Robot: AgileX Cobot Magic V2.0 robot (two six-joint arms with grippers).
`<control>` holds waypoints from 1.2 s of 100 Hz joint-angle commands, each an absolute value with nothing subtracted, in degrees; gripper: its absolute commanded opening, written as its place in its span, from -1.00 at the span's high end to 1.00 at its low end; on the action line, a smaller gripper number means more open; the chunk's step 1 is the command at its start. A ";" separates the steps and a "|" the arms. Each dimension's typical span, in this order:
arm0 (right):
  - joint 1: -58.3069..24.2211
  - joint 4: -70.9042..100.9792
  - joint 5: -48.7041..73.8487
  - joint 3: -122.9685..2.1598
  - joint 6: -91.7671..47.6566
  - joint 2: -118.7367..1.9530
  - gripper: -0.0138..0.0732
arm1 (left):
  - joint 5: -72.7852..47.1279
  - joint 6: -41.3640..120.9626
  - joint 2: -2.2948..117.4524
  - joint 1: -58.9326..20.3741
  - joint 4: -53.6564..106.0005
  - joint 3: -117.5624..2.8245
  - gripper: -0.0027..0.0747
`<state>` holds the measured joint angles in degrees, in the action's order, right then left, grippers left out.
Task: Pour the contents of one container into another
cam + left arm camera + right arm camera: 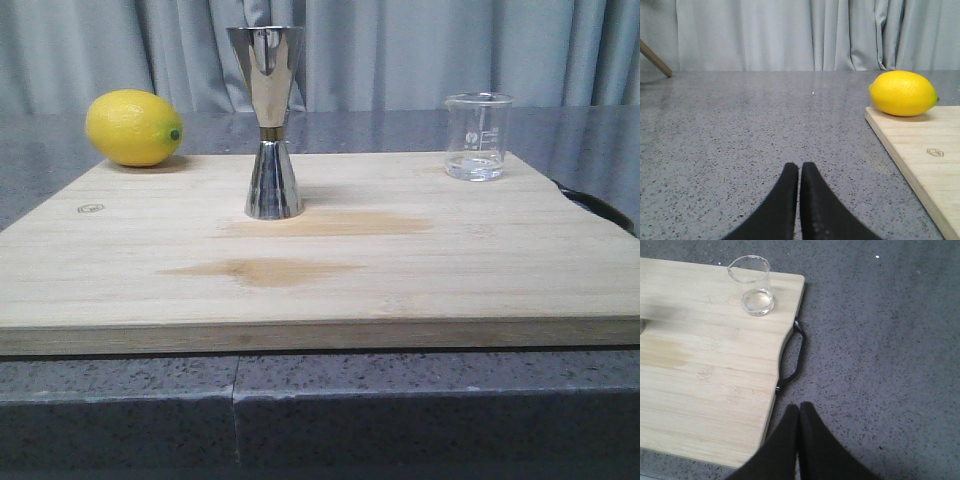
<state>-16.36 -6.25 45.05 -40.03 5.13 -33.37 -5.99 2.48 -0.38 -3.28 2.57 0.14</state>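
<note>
A small clear glass beaker (479,136) with white marks stands upright at the far right corner of the wooden board (400,260); it also shows in the right wrist view as the beaker (753,286). The tall steel jigger (268,120) with a gold waist band stands upright near the board's middle. My left gripper (799,166) is shut and empty, low over the grey counter to the left of the board. My right gripper (799,406) is shut and empty, above the counter just off the board's right edge, well short of the beaker. Neither arm shows in the front view.
A yellow lemon (133,127) lies at the board's far left corner, and the lemon (903,93) is seen in the left wrist view too. A black handle (794,356) sticks out from the board's right edge. Grey speckled counter (740,140) surrounds the board; a curtain hangs behind.
</note>
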 commanded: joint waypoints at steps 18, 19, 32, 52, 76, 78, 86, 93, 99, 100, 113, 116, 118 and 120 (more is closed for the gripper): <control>-16.06 -7.38 41.50 -41.28 4.51 -32.63 0.85 | -1.18 2.22 -1.70 -3.10 3.04 0.40 0.98; -16.06 -7.53 41.39 -41.13 4.51 -32.52 0.85 | -1.18 2.22 -1.70 -3.10 3.04 0.40 0.98; -11.82 -8.05 39.99 -38.76 4.51 -27.55 0.85 | -1.18 2.22 -1.70 -3.10 3.04 0.40 0.98; -2.46 -6.28 27.36 -26.68 4.51 -14.11 0.85 | -1.18 2.22 -1.70 -3.10 3.04 0.40 0.98; 1.16 -4.34 9.43 -7.51 4.51 1.12 0.85 | -1.18 2.22 -1.70 -3.10 3.04 0.40 0.98; 1.16 -4.34 8.15 -6.09 4.51 1.84 0.85 | -1.18 2.22 -1.70 -3.10 3.04 0.40 0.98; 1.16 -4.34 1.36 -1.40 4.51 1.51 0.85 | -1.31 2.22 -1.70 -3.10 3.04 0.40 0.98; 1.16 -4.34 -4.22 2.37 4.51 1.63 0.85 | -1.31 2.22 -1.70 -3.10 3.04 0.40 0.98; 1.16 -4.34 -1.40 1.89 4.51 1.79 0.85 | -1.31 2.22 -1.70 -3.10 3.04 0.40 0.98; 1.16 -4.34 -1.16 1.95 4.51 1.79 0.85 | -1.31 2.22 -1.70 -3.10 3.04 0.40 0.98; 1.16 -4.34 -2.39 2.49 4.51 1.79 0.85 | -1.31 2.22 -1.70 -3.10 3.04 0.40 0.98; 1.16 -4.34 -2.29 2.49 4.51 1.79 0.85 | -1.31 2.22 -1.70 -3.10 3.04 0.40 0.98; 1.16 -4.34 -2.29 2.49 4.51 1.79 0.85 | -1.31 2.22 -1.70 -3.10 3.04 0.40 0.98; 1.16 -4.34 -2.29 2.49 4.51 1.79 0.85 | -1.31 2.22 -1.70 -3.10 3.04 0.40 0.98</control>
